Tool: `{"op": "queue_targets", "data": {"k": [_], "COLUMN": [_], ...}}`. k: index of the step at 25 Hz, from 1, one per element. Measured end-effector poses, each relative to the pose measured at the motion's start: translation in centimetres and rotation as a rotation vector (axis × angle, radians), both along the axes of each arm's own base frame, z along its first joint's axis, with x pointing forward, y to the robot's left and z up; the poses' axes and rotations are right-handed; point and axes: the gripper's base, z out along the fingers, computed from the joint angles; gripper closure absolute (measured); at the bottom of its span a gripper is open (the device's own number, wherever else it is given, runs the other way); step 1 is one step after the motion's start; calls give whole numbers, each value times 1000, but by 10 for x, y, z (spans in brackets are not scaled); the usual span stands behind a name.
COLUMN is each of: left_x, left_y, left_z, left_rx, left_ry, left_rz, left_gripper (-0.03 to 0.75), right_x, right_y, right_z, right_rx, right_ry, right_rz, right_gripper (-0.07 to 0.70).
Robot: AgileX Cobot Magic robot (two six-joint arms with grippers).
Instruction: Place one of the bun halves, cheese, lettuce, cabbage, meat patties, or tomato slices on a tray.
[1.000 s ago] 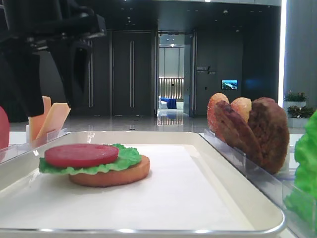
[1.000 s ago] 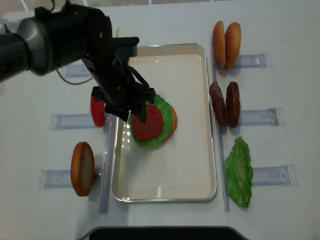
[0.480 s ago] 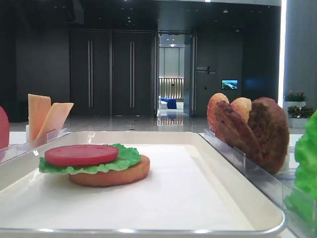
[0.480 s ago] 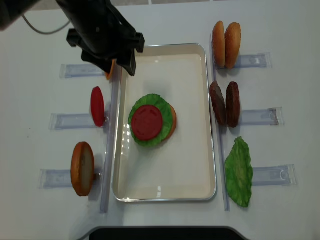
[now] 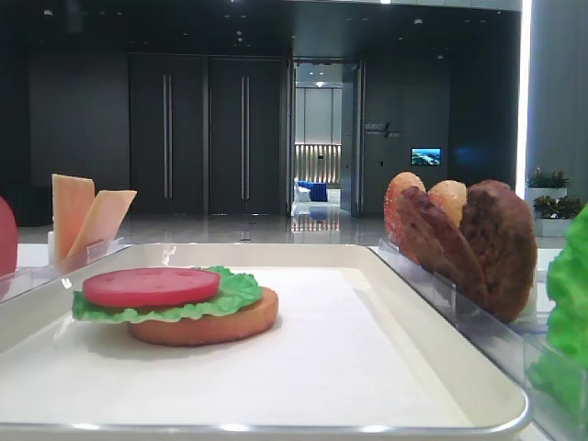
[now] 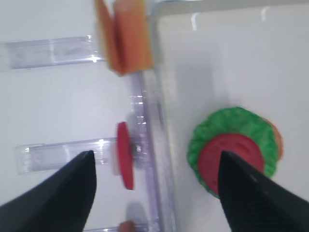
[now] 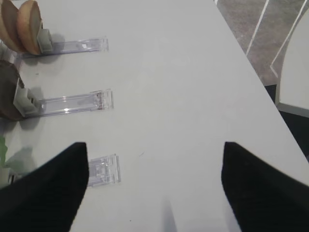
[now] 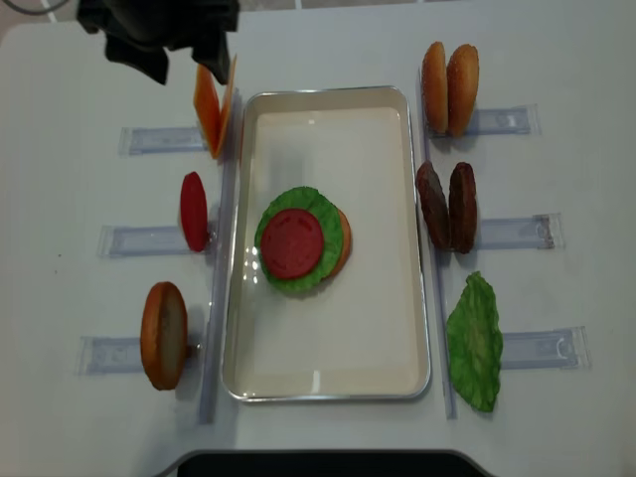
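Note:
On the white tray [image 8: 328, 373] lies a stack: a bun half [image 5: 211, 326], lettuce [image 8: 318, 214] and on top a tomato slice [image 8: 293, 241]. My left gripper [image 8: 184, 62] hangs open and empty over the table's far left corner, behind the cheese [image 8: 212, 104]. In its wrist view the left gripper [image 6: 155, 155] frames a standing tomato slice [image 6: 125, 162] and the stacked tomato slice [image 6: 231, 157]. Off to the right, my right gripper [image 7: 154, 145] is open over bare table. No cabbage is in view.
Clear holders flank the tray. On the left stand the cheese, a tomato slice [image 8: 193, 211] and a bun half [image 8: 164, 335]. On the right stand two bun halves [image 8: 448, 75], two meat patties [image 8: 447, 206] and a lettuce leaf [image 8: 475, 343].
My left gripper has pulled away from over the stack to the far left corner, with its jaws spreading wider. The tomato slice stays on the lettuce.

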Motion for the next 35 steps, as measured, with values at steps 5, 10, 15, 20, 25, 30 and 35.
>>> {"op": "queue_targets", "data": {"k": [5, 10, 15, 20, 25, 30, 35], "left_x": [16, 14, -33, -114, -176, -217, -239], "left_y": [74, 104, 109, 113, 113, 113, 113], "left_z": [0, 0, -18, -63, -92, -110, -101], "left_rx": [74, 129, 162, 165, 120, 92, 81], "left_ry": [-4, 8, 87, 237, 215, 117, -36], "left_rz": [100, 110, 105, 127, 125, 104, 70], "left_gripper": [122, 125, 125, 125, 125, 125, 125], "right_x": [0, 0, 0, 0, 0, 0, 0], "right_y": [0, 0, 0, 0, 0, 0, 0], "right_z": [0, 0, 0, 0, 0, 0, 0], "right_rx": [0, 0, 0, 0, 0, 0, 0], "right_ry": [0, 0, 0, 0, 0, 0, 0], "right_rz": [0, 0, 0, 0, 0, 0, 0], "right_gripper": [93, 93, 93, 93, 93, 93, 93]}}
